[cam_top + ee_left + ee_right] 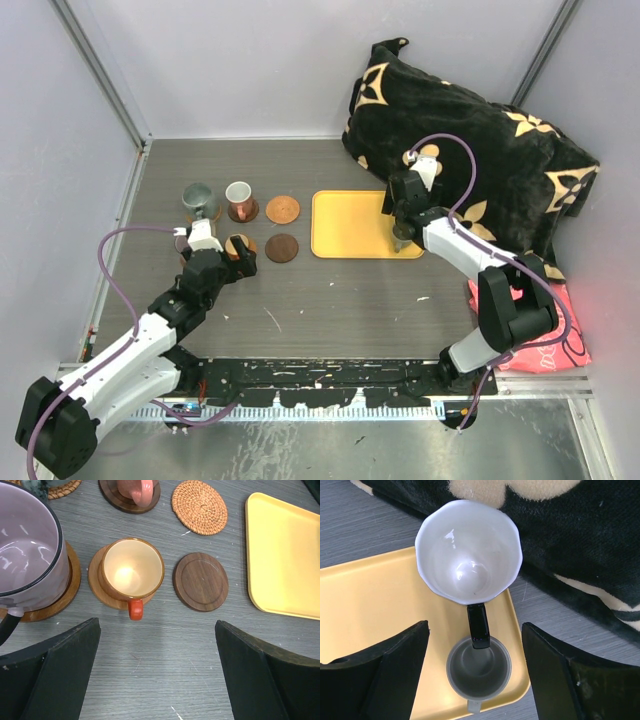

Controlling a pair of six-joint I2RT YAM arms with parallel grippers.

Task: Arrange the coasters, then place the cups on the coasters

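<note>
While I'm on the top view: left end effector (232, 262) sits low over the left group of coasters, and right end effector (402, 238) is down at the right edge of the yellow tray (345, 225). Grey-green mug (198, 200) and copper-pink cup (239, 198) stand in the back row. Woven coaster (283, 209) and dark wood coaster (282, 247) are both bare, between the cups and the tray. Black patterned cushion (470, 150) lies behind the right arm at the back of the worktop (330, 300).

Left wrist: jaws wide apart, gripping nothing. Orange cup (132, 570), cream inside, sits on a light wood coaster (96, 587) just ahead of the jaws, handle pointing at me. Purple mug (25, 550) stands to its left on a wooden disc (67, 597). The dark wood coaster is just right of the orange cup, not touching it, with the woven one behind.

Right wrist: jaws apart, one on either side of the tiny grey cup (479, 672), no contact I can see. It sits on the tray near a corner. Black-handled cup (467, 550), white inside, is just behind it. Its handle overlaps the grey rim from this angle, and I can't tell whether they touch.
</note>
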